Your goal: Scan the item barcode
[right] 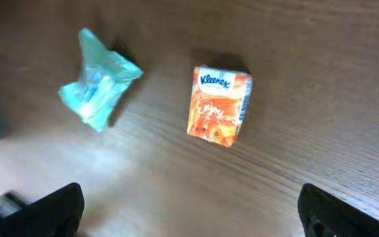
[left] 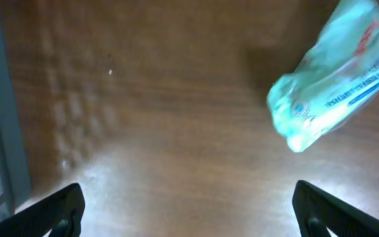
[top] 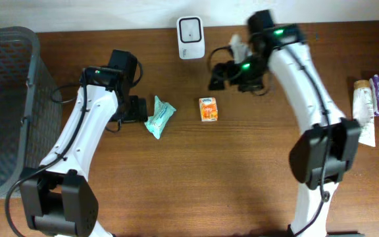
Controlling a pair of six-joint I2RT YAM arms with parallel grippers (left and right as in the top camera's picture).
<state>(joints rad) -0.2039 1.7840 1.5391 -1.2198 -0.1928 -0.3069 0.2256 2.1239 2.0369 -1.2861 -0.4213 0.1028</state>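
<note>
Dark wooden table [top: 176, 184] from above, with a grey mesh basket [top: 5, 66] at its left edge and a white barcode scanner [top: 191, 37] standing at the far edge, near the centre. My left gripper [left: 189, 214] is spread wide and grasps nothing. The teal packet [top: 159, 117] lies flat on the wood just beside it, clear of both fingers. My right gripper [right: 193, 214] is likewise spread wide and empty, hovering between the scanner and the orange tissue pack [right: 219, 105]. That pack lies on the table near the teal packet without touching it. Neither item is at the scanner, and I cannot tell from the frames which of the two is meant to be read.

Hazards, as I judge them:
(a) The teal packet is soft, crinkled film. A pinch could slide off it, or crumple the printed code so that the reader misses it.
(b) No barcode shows on the upward face of the teal packet, so I may present the wrong side to the window.
(c) My two arms work close together at the table's centre, and reaching for neighbouring items at once could bring them into contact.
(d) My right arm hangs near the upright scanner, and a careless swing could tip or shift it.
</note>
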